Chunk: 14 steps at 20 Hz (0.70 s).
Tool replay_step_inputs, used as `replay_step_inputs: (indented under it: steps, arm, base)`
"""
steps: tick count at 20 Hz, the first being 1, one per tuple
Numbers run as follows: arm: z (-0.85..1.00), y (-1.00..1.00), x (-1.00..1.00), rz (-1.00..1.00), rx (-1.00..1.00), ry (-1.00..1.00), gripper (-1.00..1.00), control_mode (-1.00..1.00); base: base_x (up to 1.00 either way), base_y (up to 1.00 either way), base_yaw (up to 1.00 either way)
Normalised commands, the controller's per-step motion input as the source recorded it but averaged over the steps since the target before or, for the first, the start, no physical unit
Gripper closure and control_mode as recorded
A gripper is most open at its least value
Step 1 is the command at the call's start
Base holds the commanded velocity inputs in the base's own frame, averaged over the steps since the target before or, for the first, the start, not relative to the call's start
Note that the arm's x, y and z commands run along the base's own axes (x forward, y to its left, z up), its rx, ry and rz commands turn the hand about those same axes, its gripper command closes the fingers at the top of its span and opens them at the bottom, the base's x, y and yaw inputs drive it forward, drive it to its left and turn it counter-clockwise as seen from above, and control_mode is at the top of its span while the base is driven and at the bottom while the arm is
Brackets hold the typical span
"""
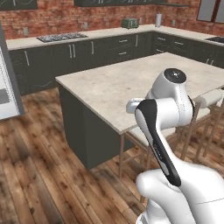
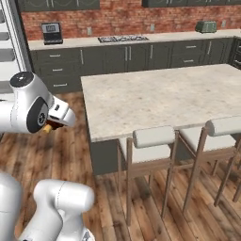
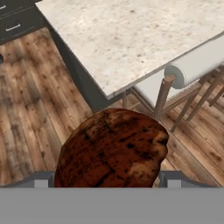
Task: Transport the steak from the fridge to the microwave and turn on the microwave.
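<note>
The steak [image 3: 113, 148] is seen in the hand view as a dark reddish-brown, lumpy piece held between the two finger tips of the claw [image 3: 109, 178], which is closed on it. In the right base view a small brown-orange bit of it [image 2: 48, 127] is seen beneath the white hand. The steak is carried above the wooden floor [image 3: 30, 109], near the corner of the pale stone island counter [image 3: 131, 39] and beside a white-cushioned stool [image 3: 192, 65]. At the left edge of the right base view the grey fridge [image 2: 12, 42] is seen. Along the brick wall a back counter [image 2: 141, 40] is seen with a cooktop [image 2: 122, 39] set in it and a small green toaster [image 2: 205, 26] on it
</note>
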Motion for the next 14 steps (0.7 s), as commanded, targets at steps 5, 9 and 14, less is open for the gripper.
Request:
replay_step_inputs:
  steps: [5,9,14]
  arm:
    - [0.00,0.00,0.00,0.00,0.00,0.00,1.00,1.00]
    - [0.00,0.00,0.00,0.00,0.00,0.00,1.00,1.00]
    - [0.00,0.00,0.00,0.00,0.00,0.00,1.00,1.00]
  base:
    - [0.05,-0.70,0.00]
    - [0.09,-0.78,0.02]
    - [0.15,-0.76,0.09]
